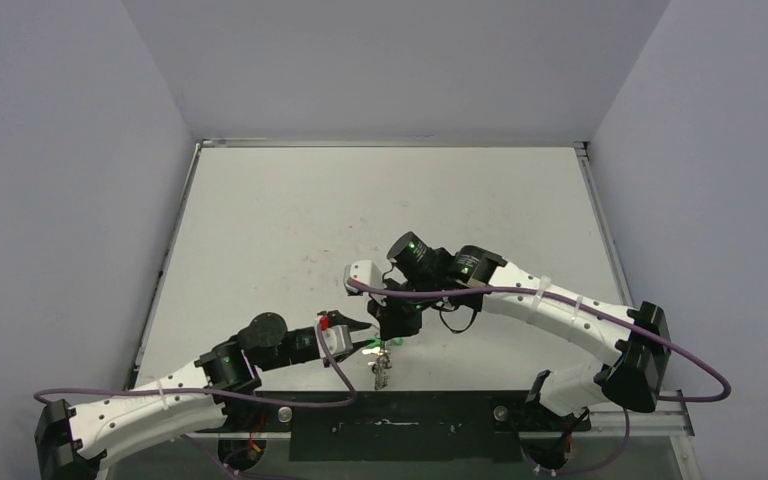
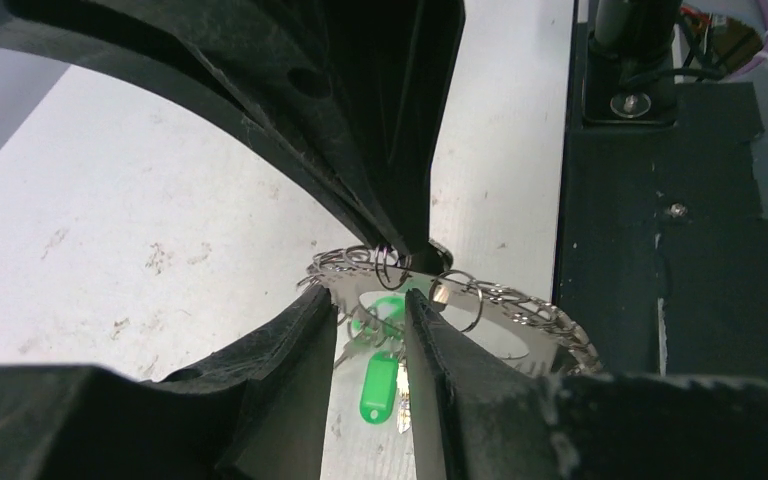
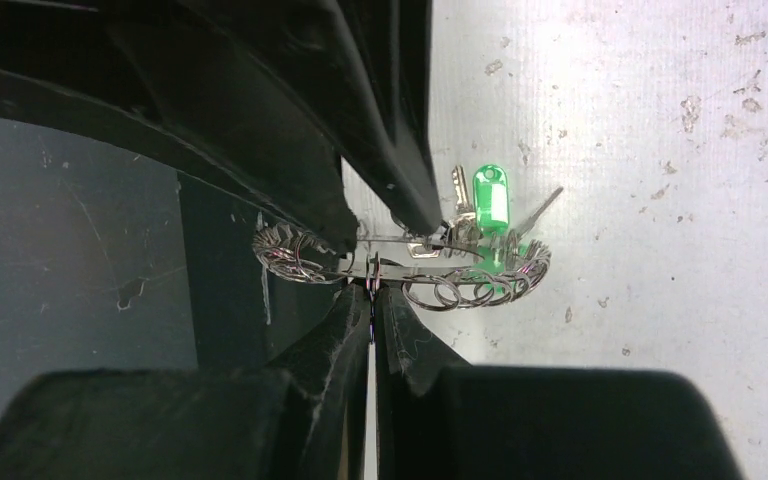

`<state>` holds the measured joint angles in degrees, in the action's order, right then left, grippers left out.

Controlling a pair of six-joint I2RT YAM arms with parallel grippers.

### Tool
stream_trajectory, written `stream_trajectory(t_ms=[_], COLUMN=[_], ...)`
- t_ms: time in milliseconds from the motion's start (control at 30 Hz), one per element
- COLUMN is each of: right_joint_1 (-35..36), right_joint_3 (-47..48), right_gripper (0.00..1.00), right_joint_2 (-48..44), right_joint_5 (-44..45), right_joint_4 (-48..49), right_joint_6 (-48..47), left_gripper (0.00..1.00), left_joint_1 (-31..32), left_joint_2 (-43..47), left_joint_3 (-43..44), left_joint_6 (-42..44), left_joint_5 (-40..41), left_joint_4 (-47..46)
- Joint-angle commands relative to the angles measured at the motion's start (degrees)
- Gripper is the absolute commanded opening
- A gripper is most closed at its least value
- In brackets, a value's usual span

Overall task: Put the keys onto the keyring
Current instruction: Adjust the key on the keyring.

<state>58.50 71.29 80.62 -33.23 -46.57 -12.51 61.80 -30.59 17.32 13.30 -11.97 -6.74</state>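
The keyring (image 2: 525, 312), a lacy silver hoop, hangs upright above the table near its front edge. My right gripper (image 3: 372, 288) is shut on the keyring's (image 3: 460, 288) rim; in the left wrist view its fingers (image 2: 400, 190) come down from above. My left gripper (image 2: 370, 305) is open, its tips on either side of a stretch of the rim, with a clear gap between them. The keys dangle under the hoop: a green-headed one (image 2: 378, 385) and silver ones (image 3: 457, 185). In the top view the keys (image 1: 380, 372) hang below both grippers, left (image 1: 358, 340) and right (image 1: 397, 328).
A black strip (image 1: 400, 425) runs along the table's near edge, right beside the hanging keys. A black bracket with a bolt (image 2: 630, 100) stands on it. Grey walls enclose the white table (image 1: 380, 200) on three sides.
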Motion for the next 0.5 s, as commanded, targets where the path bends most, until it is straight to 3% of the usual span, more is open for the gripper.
stream_trajectory(t_ms=[0, 267, 467], right_joint_1=[1.02, 2.01, 2.33], right_joint_3=[2.98, 2.81, 2.85], right_gripper=[0.00, 0.00, 0.00], right_joint_2=[-0.82, -0.38, -0.12], right_joint_5=[-0.60, 0.25, 1.05], right_joint_4=[0.78, 1.42, 2.02], right_joint_6=[1.05, 1.32, 1.68], left_gripper=[0.30, 0.24, 0.27], left_joint_1=[0.16, 0.16, 0.15], left_joint_2=[-2.17, -4.46, -5.81], left_joint_3=[3.63, 3.95, 3.86], left_joint_6=[1.29, 1.37, 1.03], left_joint_5=[0.91, -2.27, -5.29], left_joint_4=[-0.25, -3.69, -4.42])
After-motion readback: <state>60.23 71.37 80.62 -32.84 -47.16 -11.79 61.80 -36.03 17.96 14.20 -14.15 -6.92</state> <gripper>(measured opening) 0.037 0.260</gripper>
